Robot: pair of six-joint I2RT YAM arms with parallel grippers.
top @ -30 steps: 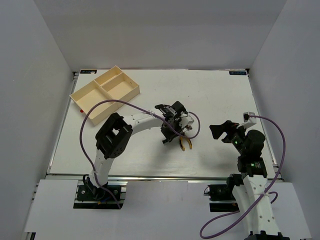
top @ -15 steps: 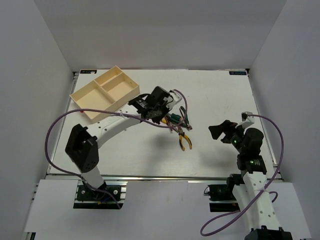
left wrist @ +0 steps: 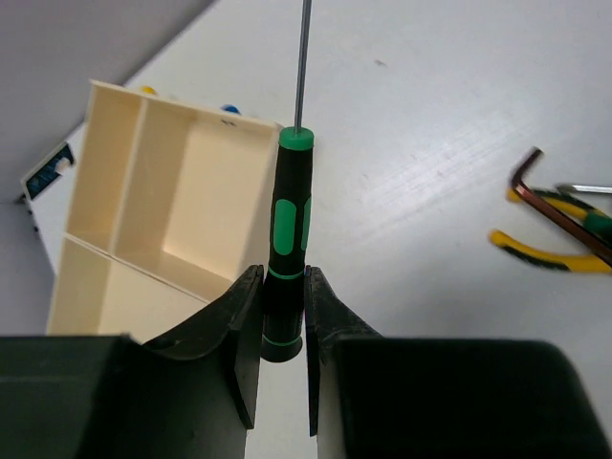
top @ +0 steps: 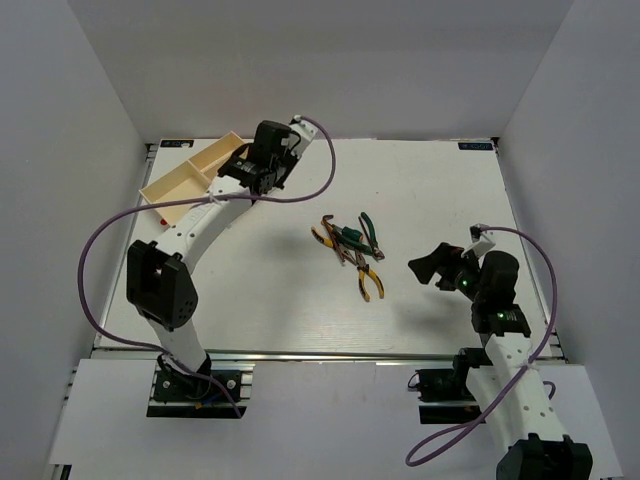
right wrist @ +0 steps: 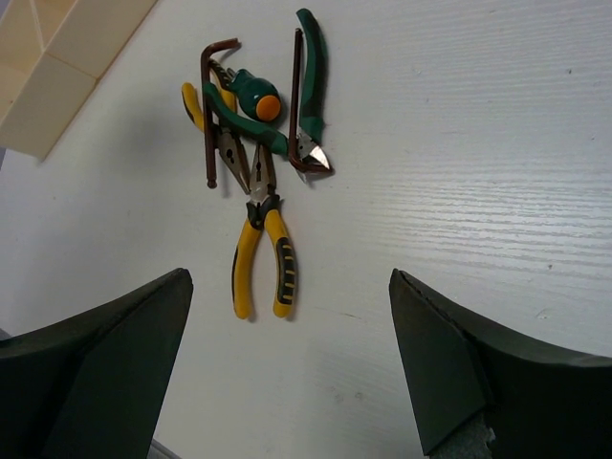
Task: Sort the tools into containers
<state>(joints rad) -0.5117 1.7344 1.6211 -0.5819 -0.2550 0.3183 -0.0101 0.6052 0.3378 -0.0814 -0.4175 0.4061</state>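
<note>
My left gripper (left wrist: 282, 356) is shut on a green-and-black screwdriver (left wrist: 287, 239), its thin shaft pointing away. It hovers by the right wall of the cream tray (left wrist: 115, 143), also in the top view (top: 165, 190), where the left gripper (top: 262, 162) is at the tray's right end. A pile of tools lies mid-table: yellow-handled pliers (right wrist: 260, 258), green-handled cutters (right wrist: 311, 91), brown hex keys (right wrist: 212, 105) and a green stubby tool (right wrist: 256, 96). The pile also shows in the top view (top: 352, 248). My right gripper (right wrist: 287, 382) is open and empty, near the pile.
White walls enclose the table on three sides. The left arm's purple cable (top: 110, 240) loops over the table's left part. The right gripper (top: 435, 265) hangs to the right of the pile.
My left gripper has lifted the screwdriver from the pile and carried it back-left to the tray's right end. The right gripper has shifted slightly left.
</note>
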